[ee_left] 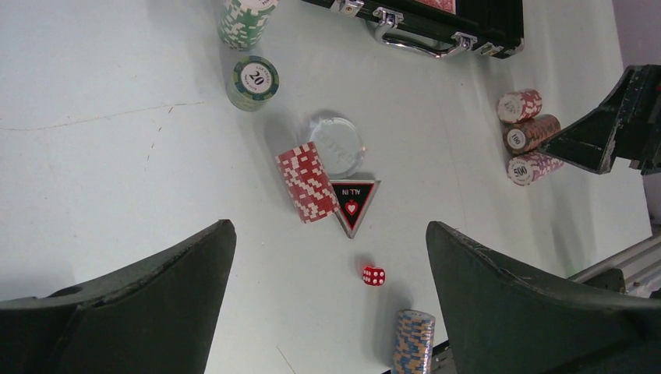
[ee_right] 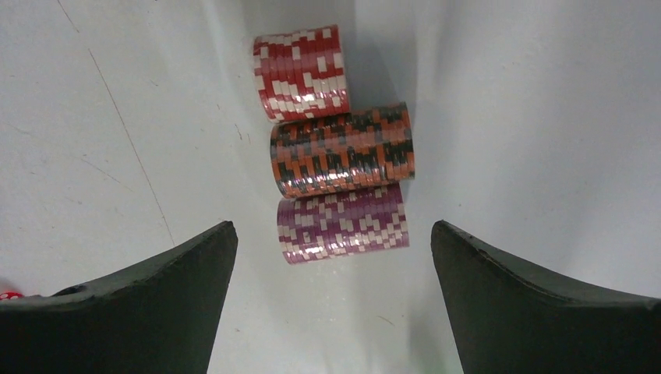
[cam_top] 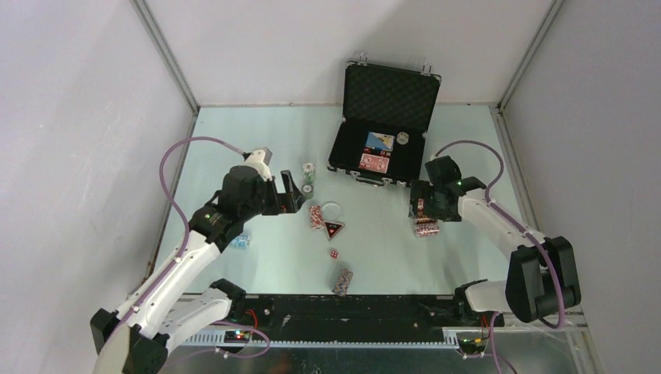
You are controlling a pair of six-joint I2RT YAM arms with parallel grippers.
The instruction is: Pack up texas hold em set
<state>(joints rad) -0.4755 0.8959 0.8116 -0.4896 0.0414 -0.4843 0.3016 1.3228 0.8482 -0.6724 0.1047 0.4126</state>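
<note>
Jaws of both arms stand wide apart, holding nothing; the right pair hovers over three chip rolls [ee_right: 341, 148] lying side by side on the worktop [cam_top: 257, 132], near the open briefcase [cam_top: 390, 97].

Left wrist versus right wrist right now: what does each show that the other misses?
Left wrist only: the briefcase front edge, green chip stacks, clear disc, central red stack, ALL IN token and blue stack. Right wrist only: the striped sides of the three lying stacks close up, framed by its own open fingers. Both: those three stacks, red, orange and purple, side by side on the table.
</note>
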